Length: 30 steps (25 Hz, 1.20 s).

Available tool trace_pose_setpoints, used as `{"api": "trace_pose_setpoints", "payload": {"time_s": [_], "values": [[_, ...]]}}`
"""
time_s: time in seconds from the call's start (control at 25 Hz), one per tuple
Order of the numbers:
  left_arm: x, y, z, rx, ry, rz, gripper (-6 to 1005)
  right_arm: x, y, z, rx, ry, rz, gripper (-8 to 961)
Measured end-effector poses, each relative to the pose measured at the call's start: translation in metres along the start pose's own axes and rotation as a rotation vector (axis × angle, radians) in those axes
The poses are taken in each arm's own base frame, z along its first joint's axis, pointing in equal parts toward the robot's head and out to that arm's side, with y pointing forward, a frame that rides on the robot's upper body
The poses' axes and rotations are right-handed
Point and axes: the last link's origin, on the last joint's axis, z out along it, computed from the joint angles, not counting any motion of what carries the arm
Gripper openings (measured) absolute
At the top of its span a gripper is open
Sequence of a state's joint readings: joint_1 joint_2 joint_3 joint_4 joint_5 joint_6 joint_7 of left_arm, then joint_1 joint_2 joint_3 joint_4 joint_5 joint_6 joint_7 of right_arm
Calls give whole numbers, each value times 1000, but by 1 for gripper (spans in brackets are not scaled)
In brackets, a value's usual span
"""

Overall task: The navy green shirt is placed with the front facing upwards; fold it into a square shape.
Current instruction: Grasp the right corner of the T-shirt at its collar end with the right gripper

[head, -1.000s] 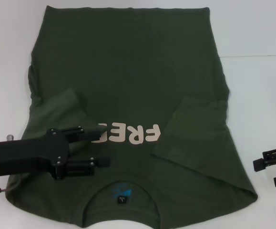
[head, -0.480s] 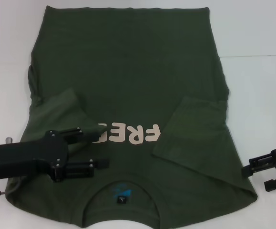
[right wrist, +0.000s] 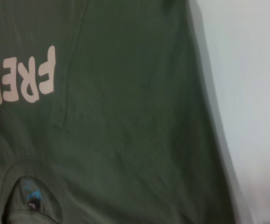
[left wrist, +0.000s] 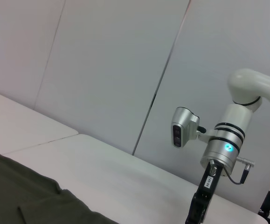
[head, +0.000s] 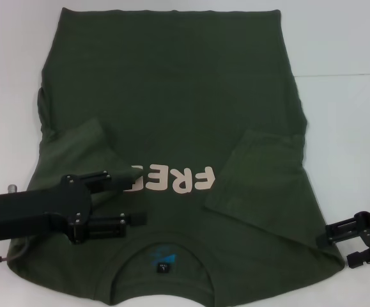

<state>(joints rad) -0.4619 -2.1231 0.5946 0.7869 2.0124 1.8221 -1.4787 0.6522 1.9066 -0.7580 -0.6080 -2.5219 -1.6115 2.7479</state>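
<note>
A navy green shirt (head: 172, 121) lies front up across the middle of the white desk (head: 344, 115), collar (head: 162, 256) toward the desk's near edge, hem toward the far edge, cream "FREE!" lettering (head: 175, 179) showing on the chest; both short sleeves are already folded in over the body, so the sleeve step looks done and the long folds of the body appear to be in hand; the left gripper (head: 130, 198) hangs over the shirt's left side, near the lettering, its claw spread moderately wide, fingers pointing toward the lettering, holding nothing, and whether the tips touch the cloth cannot be told; the right gripper (head: 339, 244) sits at the shirt's right shoulder corner near the desk's near-right corner, its claw likewise open and empty, fingertips at the cloth's edge; the left wrist view shows the right arm (left wrist: 228, 140) poised above the desk; judged from this, the next move calls for each claw to drop, pinch a shoulder edge cleanly through both layers, and carry the collar end toward the hem without dragging the tucked sleeves loose.
</note>
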Motion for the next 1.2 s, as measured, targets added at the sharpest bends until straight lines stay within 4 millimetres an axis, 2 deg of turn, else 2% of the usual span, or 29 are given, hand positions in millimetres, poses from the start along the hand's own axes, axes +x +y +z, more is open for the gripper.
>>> {"api": "trace_pose_setpoints", "payload": {"time_s": [0.96, 1.08, 1.2], "values": [[0, 0, 0, 0, 0, -3, 834, 0, 10, 13, 30, 30, -66, 927], [0, 0, 0, 0, 1, -4, 833, -3, 12, 11, 28, 12, -75, 926], [0, 0, 0, 0, 1, -5, 831, -9, 15, -1, 34, -21, -91, 927]]}}
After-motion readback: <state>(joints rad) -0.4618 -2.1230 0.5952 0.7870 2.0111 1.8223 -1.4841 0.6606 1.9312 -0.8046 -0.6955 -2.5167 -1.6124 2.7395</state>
